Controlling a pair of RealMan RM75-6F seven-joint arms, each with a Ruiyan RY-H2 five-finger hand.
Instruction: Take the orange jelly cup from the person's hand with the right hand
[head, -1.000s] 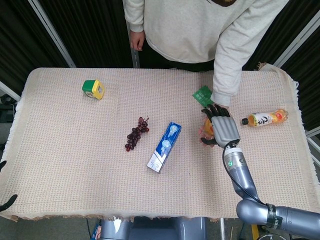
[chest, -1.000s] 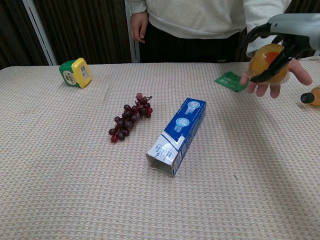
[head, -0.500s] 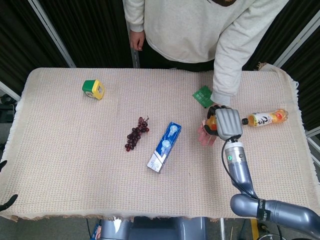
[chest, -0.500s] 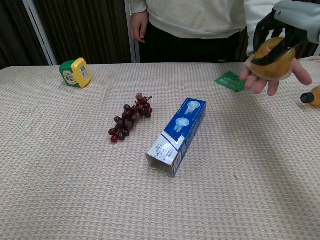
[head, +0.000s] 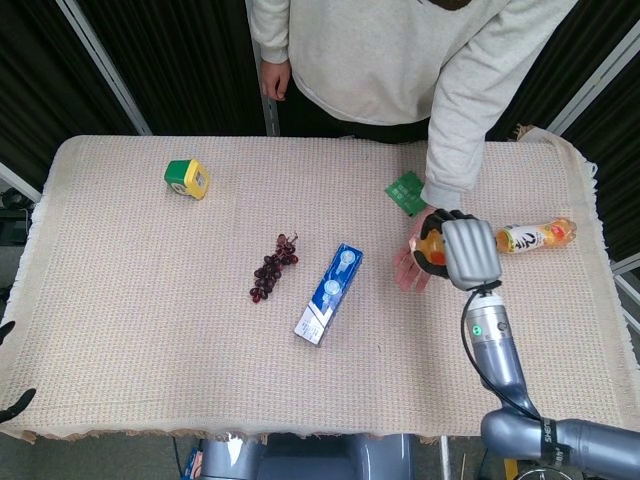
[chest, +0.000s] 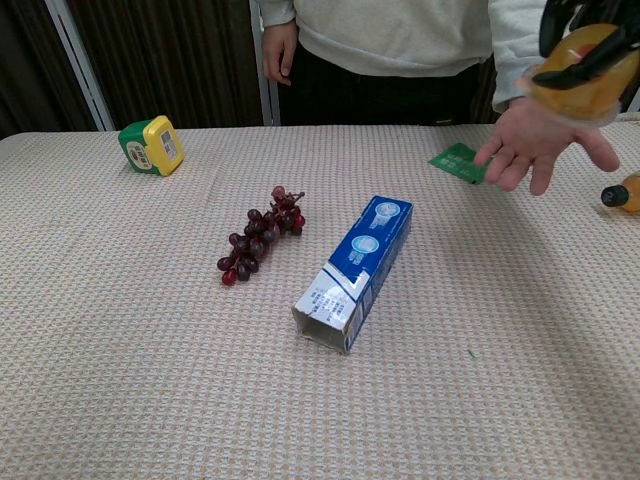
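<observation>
My right robot hand (head: 468, 254) has its dark fingers (chest: 556, 28) wrapped around the orange jelly cup (chest: 582, 72), which sits just above the person's hand (chest: 535, 145); that palm lies open and flat right beneath it. Whether cup and palm are touching I cannot tell. My left robot hand (head: 12, 404) is only a dark sliver at the frame's edge, so I cannot tell how its fingers lie.

My worry is the grip. The cup looks smooth and rounded, and I hold it from the side, so if my fingers sit only on its upper part it could slip out as I lift and drop back on the palm or the tabletop (head: 130, 300). Squeezing harder may crush or burst it. I could also catch the person's fingers if I drift downward.

Far to my left lie a green and yellow tub (head: 187, 178), then grapes (head: 272, 267) and a blue box (head: 330, 293); a green packet (head: 406, 191) is near, and a drink bottle (head: 532, 236) lies just beside me on the right. A beige woven cloth covers the tabletop, with dark curtains behind.
</observation>
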